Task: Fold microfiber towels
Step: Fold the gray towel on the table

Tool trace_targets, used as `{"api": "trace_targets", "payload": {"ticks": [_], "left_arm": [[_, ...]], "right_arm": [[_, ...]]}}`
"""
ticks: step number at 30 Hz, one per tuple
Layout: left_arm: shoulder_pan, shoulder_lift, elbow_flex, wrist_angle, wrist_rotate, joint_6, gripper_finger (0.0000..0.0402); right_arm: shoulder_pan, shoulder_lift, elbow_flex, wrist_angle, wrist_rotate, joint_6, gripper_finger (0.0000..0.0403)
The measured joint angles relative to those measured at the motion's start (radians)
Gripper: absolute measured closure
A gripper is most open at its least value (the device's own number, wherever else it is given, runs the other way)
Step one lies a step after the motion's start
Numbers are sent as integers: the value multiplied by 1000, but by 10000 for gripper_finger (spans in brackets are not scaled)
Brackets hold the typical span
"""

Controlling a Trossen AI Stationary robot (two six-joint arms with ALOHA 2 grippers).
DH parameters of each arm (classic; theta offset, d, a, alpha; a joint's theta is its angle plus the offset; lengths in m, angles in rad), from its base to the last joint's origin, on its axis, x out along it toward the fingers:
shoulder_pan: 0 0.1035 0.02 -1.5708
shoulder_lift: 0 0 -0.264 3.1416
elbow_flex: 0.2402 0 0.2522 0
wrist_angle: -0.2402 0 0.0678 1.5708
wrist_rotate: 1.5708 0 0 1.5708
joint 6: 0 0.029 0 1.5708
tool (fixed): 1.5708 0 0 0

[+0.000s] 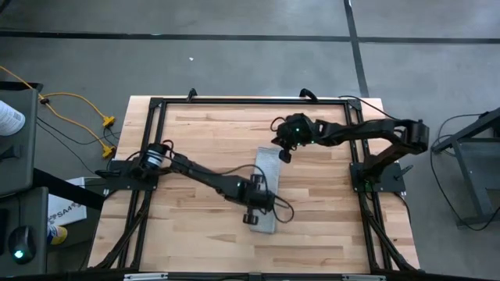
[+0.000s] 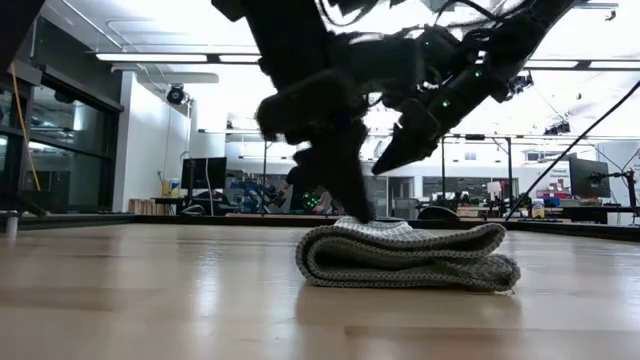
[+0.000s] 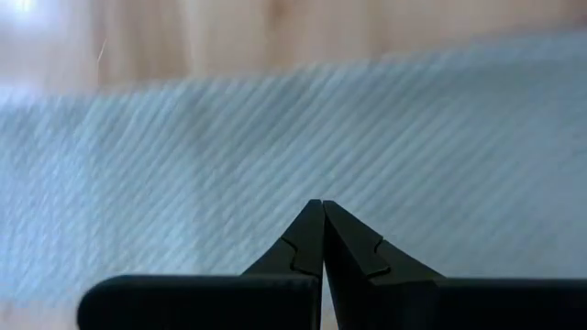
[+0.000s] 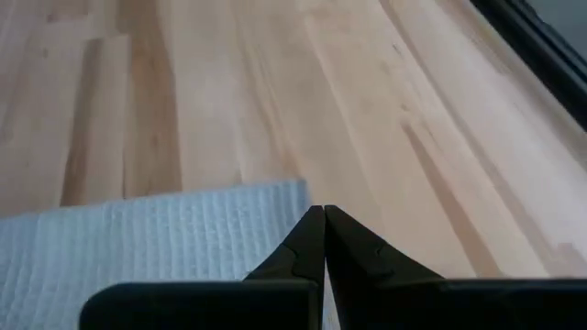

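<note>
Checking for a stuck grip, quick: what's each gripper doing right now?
Left gripper: closed, empty, tips down on the folded towel.
Right gripper: closed, empty, above the towel's far end.

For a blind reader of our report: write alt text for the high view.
Seen from above, a light grey microfiber towel, folded into a narrow strip, lies mid-way across a wooden table. The left gripper, shut, is over the strip's near end, and the right gripper, also shut, hovers by its far end.
</note>
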Motion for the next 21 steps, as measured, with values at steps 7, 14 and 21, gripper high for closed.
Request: {"api": "trace_targets", "payload": {"ticks": [7,14,21], "left_arm": [[101,-48,0,-153,56,39,401],[222,-111,-27,-138,184,162,401],[362,-163,-162,-88,291,223,401]], "right_arm": [[-46,-8,0,-113,-2,26,401],[-64,-8,0,-150,-6,27,401],[-90,-8,0,-189,-18,53,401]]}}
